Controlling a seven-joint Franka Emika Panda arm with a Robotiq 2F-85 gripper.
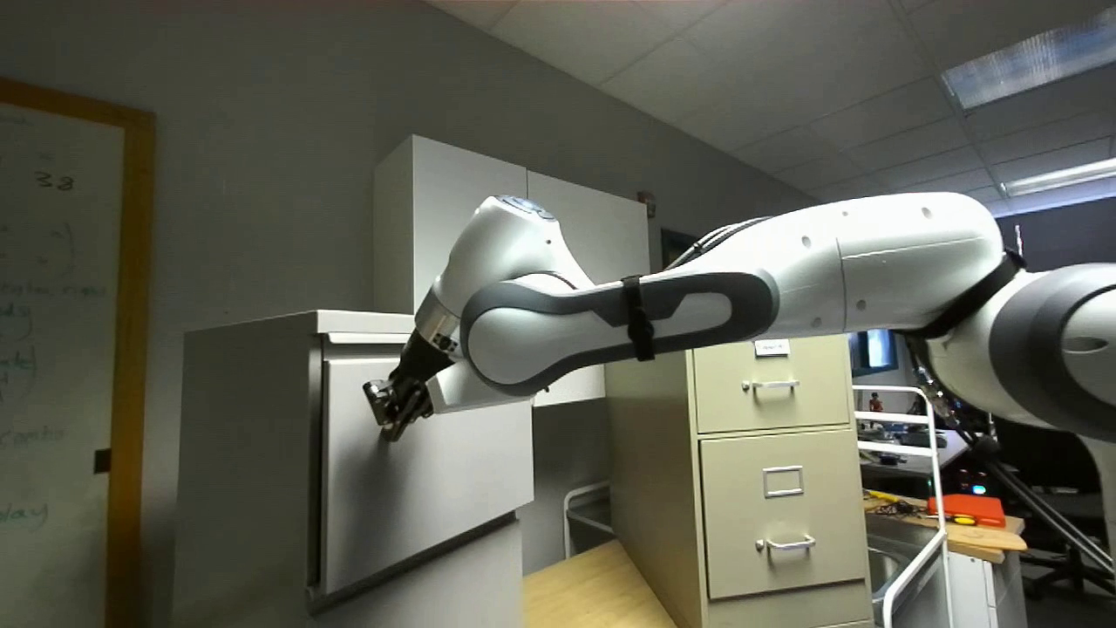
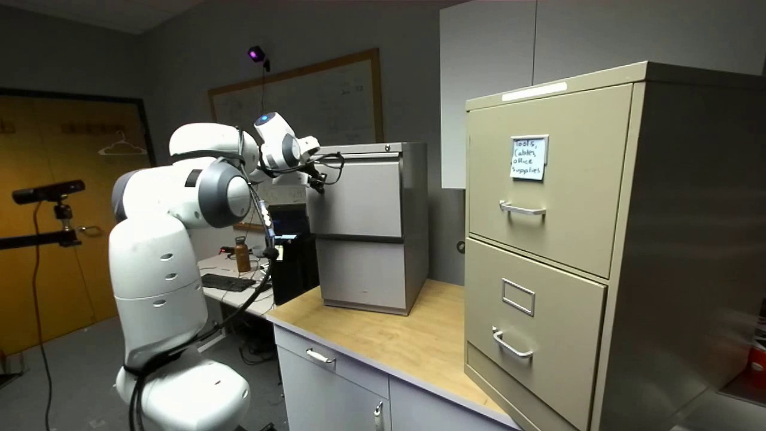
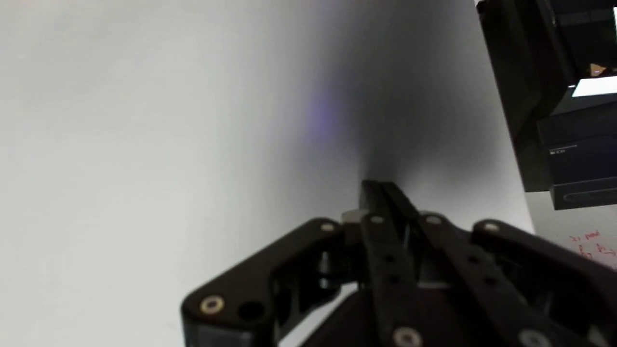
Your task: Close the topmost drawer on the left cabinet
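Observation:
The left cabinet (image 1: 244, 453) is a boxy pale grey cabinet, shown in both exterior views (image 2: 416, 221). Its topmost drawer (image 1: 453, 488) has a plain flat front, also seen in the other views (image 2: 365, 197) (image 3: 168, 144). The drawer front looks nearly in line with the cabinet face. A narrow dark gap runs along its side and lower edges. My gripper (image 1: 391, 432) is in front of the drawer front, toward one side, at or very close to its surface; contact cannot be told. In the wrist view the gripper (image 3: 378, 183) has its fingertips together with nothing between them. The drawer's inside is hidden.
A beige filing cabinet (image 2: 544, 197) with labelled, handled drawers stands beside the left cabinet, which is on a wooden counter (image 2: 383, 341). A white two-door cupboard (image 1: 575, 209) hangs on the wall. Dark equipment (image 3: 583, 164) shows past the drawer's edge. A loose cable (image 2: 338, 164) loops by the wrist.

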